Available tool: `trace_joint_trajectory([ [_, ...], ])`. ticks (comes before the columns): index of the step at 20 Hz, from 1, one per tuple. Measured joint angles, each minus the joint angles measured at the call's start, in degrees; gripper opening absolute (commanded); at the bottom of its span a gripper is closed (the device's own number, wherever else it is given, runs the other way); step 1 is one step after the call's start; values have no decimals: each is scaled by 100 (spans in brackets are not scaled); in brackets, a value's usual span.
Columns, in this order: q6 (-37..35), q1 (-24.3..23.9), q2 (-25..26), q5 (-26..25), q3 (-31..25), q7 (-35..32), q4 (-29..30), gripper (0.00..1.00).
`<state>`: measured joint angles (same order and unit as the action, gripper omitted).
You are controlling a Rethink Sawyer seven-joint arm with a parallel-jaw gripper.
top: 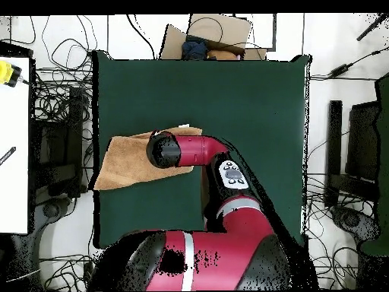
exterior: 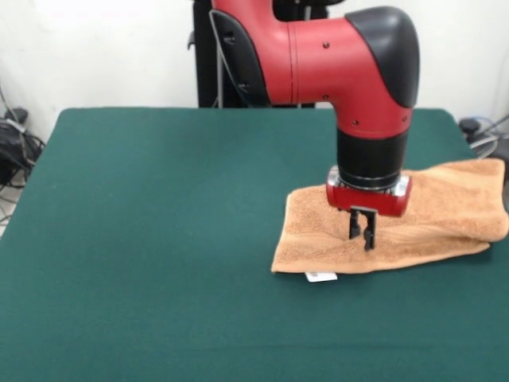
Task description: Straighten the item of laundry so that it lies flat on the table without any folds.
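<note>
On the green surface [exterior: 159,239], toward its right edge in the front view, the tan towel [exterior: 445,211] lay doubled over in a long fold, one end reaching past the edge. A small white tag [exterior: 321,277] stuck out from its near hem; no writing on it could be read. Above the folded cloth, the tool [exterior: 363,232] pointed straight down with its fingers drawn close together, gripping a pinch of the towel at their tips.

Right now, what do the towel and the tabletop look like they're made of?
Towel: looks like soft terry cloth, light orange-tan, matte; nubby surface and limp folded layers suggest cotton, though the fibre can't be confirmed. Table: dark green top, flat and glare-free, felt-like covering; what lies beneath is hidden.
</note>
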<state>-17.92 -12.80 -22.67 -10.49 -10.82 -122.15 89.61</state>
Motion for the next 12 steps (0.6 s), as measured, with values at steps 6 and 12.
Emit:
trace_joint_trajectory([
  [6, -100, 92, 11, 0, 89, 0, -128, 0],
  [12, -249, 151, 43, -1, 123, 0, -270, 0],
])
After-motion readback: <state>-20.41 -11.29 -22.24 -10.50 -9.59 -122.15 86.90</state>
